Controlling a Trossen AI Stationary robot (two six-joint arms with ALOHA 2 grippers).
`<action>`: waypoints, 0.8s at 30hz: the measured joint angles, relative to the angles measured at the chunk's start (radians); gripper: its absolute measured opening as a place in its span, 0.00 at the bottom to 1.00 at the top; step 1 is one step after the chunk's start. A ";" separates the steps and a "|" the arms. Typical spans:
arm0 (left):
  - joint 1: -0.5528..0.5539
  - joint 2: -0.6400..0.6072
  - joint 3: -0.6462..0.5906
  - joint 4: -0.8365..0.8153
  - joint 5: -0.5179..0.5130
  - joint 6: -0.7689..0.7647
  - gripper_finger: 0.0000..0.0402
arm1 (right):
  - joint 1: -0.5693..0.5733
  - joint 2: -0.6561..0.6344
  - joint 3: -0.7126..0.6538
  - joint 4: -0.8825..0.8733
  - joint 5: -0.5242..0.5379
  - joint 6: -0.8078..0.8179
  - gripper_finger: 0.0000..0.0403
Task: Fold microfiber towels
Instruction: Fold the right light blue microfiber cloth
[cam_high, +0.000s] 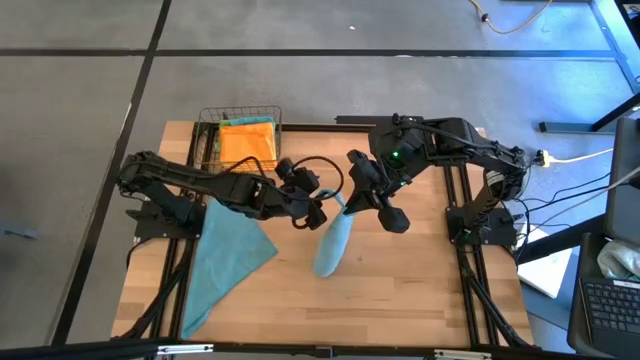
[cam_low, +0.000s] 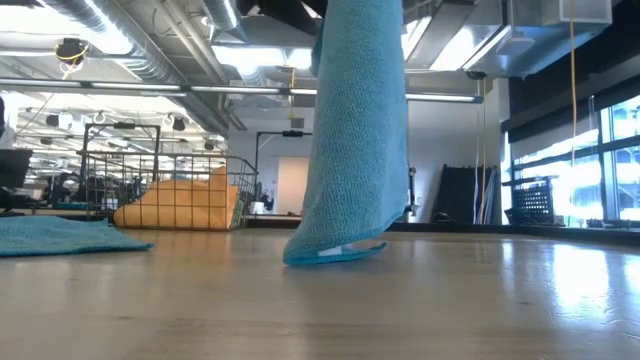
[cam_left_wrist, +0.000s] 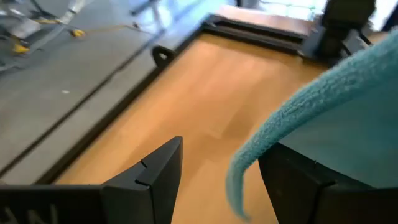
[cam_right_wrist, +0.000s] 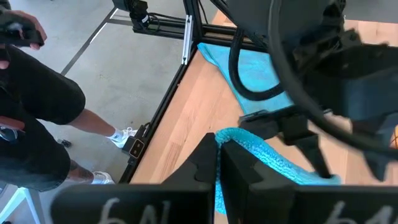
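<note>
The teal towel (cam_high: 333, 243) hangs mid-table, its long axis running almost straight up and down, so that only its bottom hem curls on the wooden table (cam_high: 420, 290). Its top edge is pinched in the right gripper (cam_high: 345, 205), whose fingers are pressed together on the cloth. The left gripper (cam_high: 318, 212) sits just beside that same top edge, at about nine o'clock from the right one, fingers spread with the cloth's edge passing across them, not yet closed on it. The right one already holds the towel, so the next grab looks like the left arm's. A second teal towel (cam_high: 225, 255) lies flat at eight o'clock, and a wire basket (cam_high: 240, 135) holding an orange towel (cam_high: 247, 142) stands at eleven.
</note>
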 joint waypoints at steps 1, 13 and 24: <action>0.000 0.005 0.000 -0.001 0.021 0.000 0.50 | 0.000 0.000 0.000 0.000 0.000 0.000 0.03; -0.012 0.063 0.000 -0.006 0.084 -0.003 0.50 | 0.000 0.000 0.000 0.000 0.000 0.002 0.03; -0.014 0.063 0.000 -0.101 0.099 -0.039 0.50 | 0.000 0.000 0.000 -0.001 0.000 0.005 0.03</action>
